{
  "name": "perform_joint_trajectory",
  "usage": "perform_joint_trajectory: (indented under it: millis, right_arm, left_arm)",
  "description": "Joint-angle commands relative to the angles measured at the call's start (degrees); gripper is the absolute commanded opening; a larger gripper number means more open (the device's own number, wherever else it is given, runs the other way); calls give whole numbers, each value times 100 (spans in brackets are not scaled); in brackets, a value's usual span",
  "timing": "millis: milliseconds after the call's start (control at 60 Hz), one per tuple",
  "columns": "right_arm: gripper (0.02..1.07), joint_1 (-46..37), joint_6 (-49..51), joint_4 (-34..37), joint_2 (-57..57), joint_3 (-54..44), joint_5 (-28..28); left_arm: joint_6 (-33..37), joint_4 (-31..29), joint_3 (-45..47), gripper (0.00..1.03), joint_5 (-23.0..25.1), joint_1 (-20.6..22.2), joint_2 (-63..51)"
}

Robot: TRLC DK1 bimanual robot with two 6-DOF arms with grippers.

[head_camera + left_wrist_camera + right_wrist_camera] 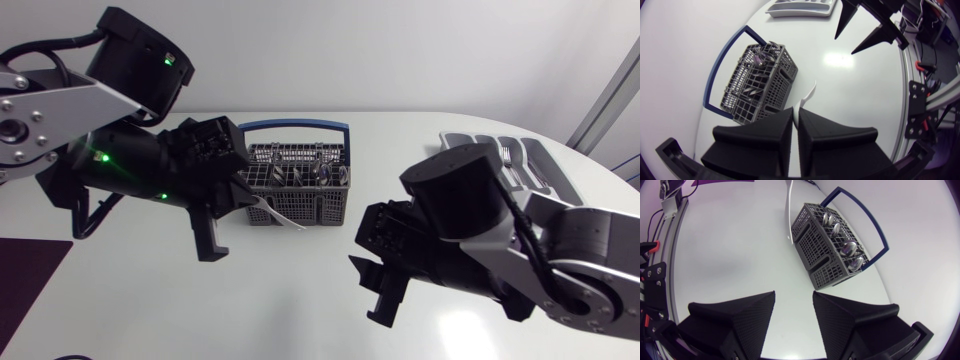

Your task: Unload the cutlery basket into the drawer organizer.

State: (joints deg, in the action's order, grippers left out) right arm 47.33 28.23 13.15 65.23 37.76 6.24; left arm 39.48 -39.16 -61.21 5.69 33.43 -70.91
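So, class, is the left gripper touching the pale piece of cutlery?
Touching. The left wrist view shows the left gripper with its jaws shut on the piece of cutlery from both sides.

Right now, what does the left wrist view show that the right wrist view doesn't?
Left wrist only: the drawer organizer and the left gripper, shut on a piece of cutlery. Right wrist only: spoon bowls plainly visible in the cutlery basket. Both: the cutlery basket, the held piece of cutlery and the open right gripper.
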Motion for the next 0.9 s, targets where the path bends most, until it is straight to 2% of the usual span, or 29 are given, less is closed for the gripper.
perform_joint_trajectory:
  millis: [0,83,267,433,550,717,883]
  right_arm:
    - [59,92,-230,-40,-230,-251,-9]
    - [59,136,-309,-40,-380,-366,-9]
    - [59,294,-467,-190,-635,-568,-9]
    - [58,373,-511,-348,-661,-612,70]
    - [52,373,-494,-471,-599,-585,97]
    - [52,382,-467,-629,-424,-541,105]
    - [51,417,-441,-840,-81,-480,202]
  left_arm:
    - [-951,-83,-93,4,-7,199,-151]
    - [-1435,-92,-137,4,81,331,-291]
    - [-2463,-83,-304,4,890,401,-775]
    - [-3105,-110,-488,4,1558,410,-1241]
    - [-3421,-145,-664,4,1856,392,-1531]
    - [-3711,-145,-866,4,2085,366,-1785]
    - [-3878,-312,-1148,4,2516,304,-2102]
